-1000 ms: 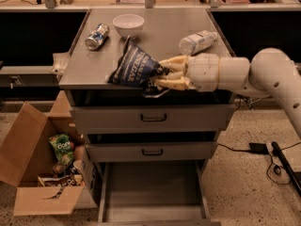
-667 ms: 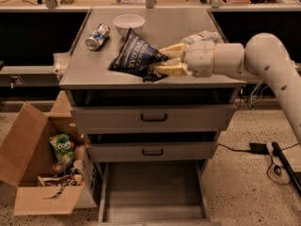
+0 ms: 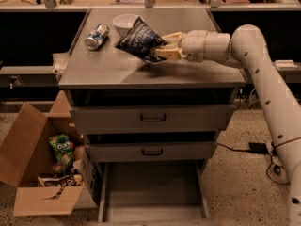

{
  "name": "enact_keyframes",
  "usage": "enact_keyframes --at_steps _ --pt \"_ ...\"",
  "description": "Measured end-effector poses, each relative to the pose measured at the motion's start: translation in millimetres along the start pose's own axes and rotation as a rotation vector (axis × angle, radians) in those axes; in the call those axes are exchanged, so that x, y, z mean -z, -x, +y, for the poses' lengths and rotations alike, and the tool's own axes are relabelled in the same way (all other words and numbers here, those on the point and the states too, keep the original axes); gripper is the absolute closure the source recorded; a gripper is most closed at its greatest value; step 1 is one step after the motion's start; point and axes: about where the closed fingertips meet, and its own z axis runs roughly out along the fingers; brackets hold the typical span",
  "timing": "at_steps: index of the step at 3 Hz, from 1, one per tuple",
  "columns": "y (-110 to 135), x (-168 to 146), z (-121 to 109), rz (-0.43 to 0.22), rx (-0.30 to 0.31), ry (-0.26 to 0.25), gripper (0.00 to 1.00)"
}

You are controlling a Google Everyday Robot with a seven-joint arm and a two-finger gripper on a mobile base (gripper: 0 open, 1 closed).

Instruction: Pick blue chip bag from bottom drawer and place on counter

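The blue chip bag [image 3: 139, 39], dark navy with white lettering, hangs tilted just above the counter [image 3: 150, 67], near its back middle. My gripper [image 3: 162, 48] reaches in from the right and is shut on the bag's right edge. The bottom drawer [image 3: 153, 192] stands pulled open below the cabinet, with nothing showing inside it.
A white bowl [image 3: 124, 23] sits just behind the bag and a tipped can [image 3: 97, 36] lies at the counter's back left. Two grey drawers with black handles [image 3: 153, 118] are below. An open cardboard box [image 3: 42, 173] with a green snack bag [image 3: 62, 147] stands on the floor at left.
My gripper has carried the bag from the counter's front edge toward the back middle, over the counter, close to the white bowl.
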Motion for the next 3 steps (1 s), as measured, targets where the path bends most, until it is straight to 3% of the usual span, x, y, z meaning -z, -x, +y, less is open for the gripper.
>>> enact_keyframes --at_steps 1,3 --pt "-14 -10 -22 0.016 -0.02 -0.028 0.73" --pt "-12 -14 -33 0.041 -0.017 -0.04 0.19"
